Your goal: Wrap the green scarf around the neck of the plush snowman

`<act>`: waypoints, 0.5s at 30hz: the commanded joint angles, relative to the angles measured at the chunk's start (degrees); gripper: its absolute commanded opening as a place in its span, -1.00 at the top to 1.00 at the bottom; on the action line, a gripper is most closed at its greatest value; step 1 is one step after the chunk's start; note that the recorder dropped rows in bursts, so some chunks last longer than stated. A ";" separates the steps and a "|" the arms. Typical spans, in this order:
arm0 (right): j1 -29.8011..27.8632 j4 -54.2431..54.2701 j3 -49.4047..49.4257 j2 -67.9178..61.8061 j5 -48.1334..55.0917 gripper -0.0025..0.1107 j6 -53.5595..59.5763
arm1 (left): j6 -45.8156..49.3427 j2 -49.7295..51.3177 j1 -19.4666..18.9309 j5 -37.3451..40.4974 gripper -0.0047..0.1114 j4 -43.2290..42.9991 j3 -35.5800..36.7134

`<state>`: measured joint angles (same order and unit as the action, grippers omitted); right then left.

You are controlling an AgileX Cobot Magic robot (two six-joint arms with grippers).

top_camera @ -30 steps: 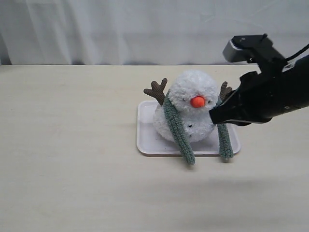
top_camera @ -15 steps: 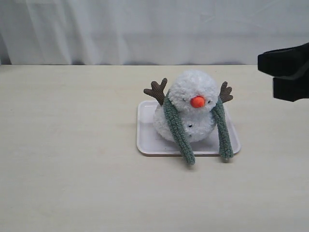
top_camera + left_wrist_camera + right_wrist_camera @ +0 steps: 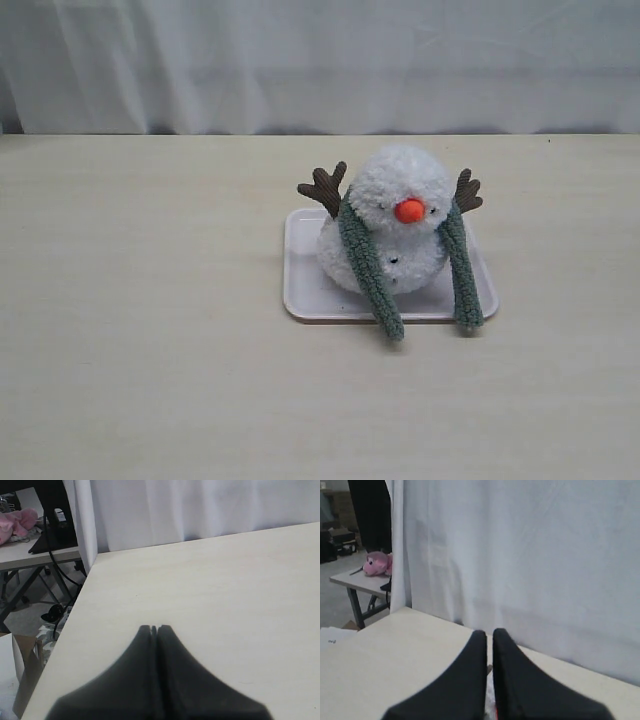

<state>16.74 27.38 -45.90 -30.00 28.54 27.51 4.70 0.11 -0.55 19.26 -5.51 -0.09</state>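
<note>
The plush snowman (image 3: 398, 190) sits on a white tray (image 3: 300, 290) at the middle of the table, facing the front. The green scarf (image 3: 368, 268) lies behind the snowman's neck, and its two ends hang down the front, left end and right end (image 3: 458, 265), past the tray's front rim. Neither gripper shows in the exterior view. My left gripper (image 3: 154, 628) is shut with nothing in it, above bare table near a corner. My right gripper (image 3: 489, 632) is shut and empty; a thin sliver of white plush (image 3: 490, 690) shows through the slit between its fingers.
A white curtain (image 3: 320, 60) hangs along the table's far edge. The left wrist view shows the table's side edge (image 3: 75, 610) with floor and clutter beyond. A pink plush toy (image 3: 375, 562) lies on a separate table beyond the curtain.
The right arm was at the scarf's right end beside the snowman, then drew back to the right and left the exterior view. The scarf and snowman stayed put.
</note>
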 commanded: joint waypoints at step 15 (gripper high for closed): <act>0.02 0.40 0.32 12.56 0.02 0.89 0.09 | -0.03 -0.11 -0.04 -0.69 0.92 0.02 0.09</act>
<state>16.74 27.73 -45.90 -18.53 28.54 27.51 4.70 0.11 -0.55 19.26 -5.51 -0.09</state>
